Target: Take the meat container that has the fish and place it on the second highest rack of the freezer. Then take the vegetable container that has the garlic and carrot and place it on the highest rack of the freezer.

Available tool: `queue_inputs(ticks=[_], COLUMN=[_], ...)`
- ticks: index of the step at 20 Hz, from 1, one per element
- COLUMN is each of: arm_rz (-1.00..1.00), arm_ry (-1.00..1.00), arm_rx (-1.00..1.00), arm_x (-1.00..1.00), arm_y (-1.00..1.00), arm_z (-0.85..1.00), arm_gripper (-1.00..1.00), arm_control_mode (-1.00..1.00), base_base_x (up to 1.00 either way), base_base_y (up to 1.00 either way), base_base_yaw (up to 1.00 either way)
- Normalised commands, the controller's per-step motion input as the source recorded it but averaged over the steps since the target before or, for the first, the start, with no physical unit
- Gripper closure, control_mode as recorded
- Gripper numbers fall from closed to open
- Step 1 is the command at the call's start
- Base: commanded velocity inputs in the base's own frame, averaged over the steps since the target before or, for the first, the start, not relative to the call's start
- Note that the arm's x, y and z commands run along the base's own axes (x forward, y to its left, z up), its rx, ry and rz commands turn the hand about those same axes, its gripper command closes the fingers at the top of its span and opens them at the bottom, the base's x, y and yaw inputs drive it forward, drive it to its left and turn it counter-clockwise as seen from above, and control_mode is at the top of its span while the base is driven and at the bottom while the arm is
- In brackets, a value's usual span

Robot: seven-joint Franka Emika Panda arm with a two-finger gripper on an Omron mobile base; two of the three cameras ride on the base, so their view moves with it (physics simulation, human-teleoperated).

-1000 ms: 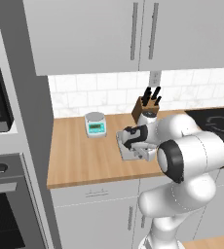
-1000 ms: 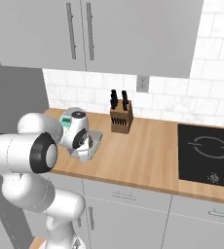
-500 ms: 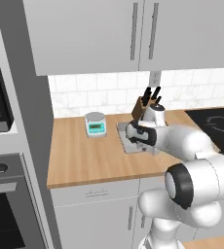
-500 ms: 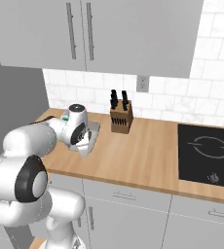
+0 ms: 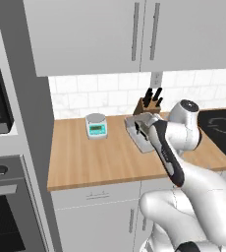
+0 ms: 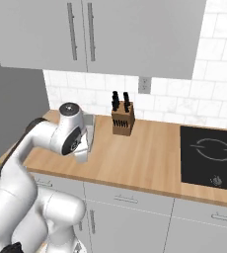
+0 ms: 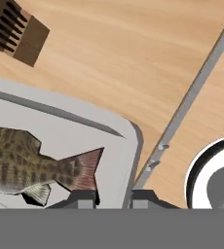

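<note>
The arm has drawn back since a second ago. The gripper (image 7: 113,198) pinches the tray (image 7: 75,136) rim, fish (image 7: 31,163) inside, near the counter's (image 5: 100,162) front edge. First step: next, lift toward the freezer.

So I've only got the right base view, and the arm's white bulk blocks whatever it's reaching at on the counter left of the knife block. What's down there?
Observer: A shallow grey tray. The hand view shows a brown striped fish lying in it.
Visitor: Is the robot holding the tray?
Observer: The gripper has one fingertip inside the tray's rim and one outside. I cannot tell whether it has pinched the rim.
Visitor: Anything else nearby that I miss?
Observer: In the left base view, a small kitchen scale stands on the counter to the left of the tray, apart from it.
</note>
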Motion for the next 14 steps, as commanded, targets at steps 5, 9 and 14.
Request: queue_inputs(ticks=[5,9,14], arm_rz=[-0.02,-0.07,-0.04], arm_ry=[-0.12,0.00,0.08], arm_rx=[0.00,0.00,0.00], arm_x=[-1.00,-0.72,-0.34], arm_y=[0.00,-0.06,-0.01], arm_z=[0.73,0.98,0.79], arm_gripper=[1.00,1.00,1.00], arm_control_mode=[-1.00,-1.00,-1.00], base_base_x=[0.00,0.00,0.00], base_base_y=[0.00,0.00,0.00], base_base_yaw=[0.00,0.00,0.00])
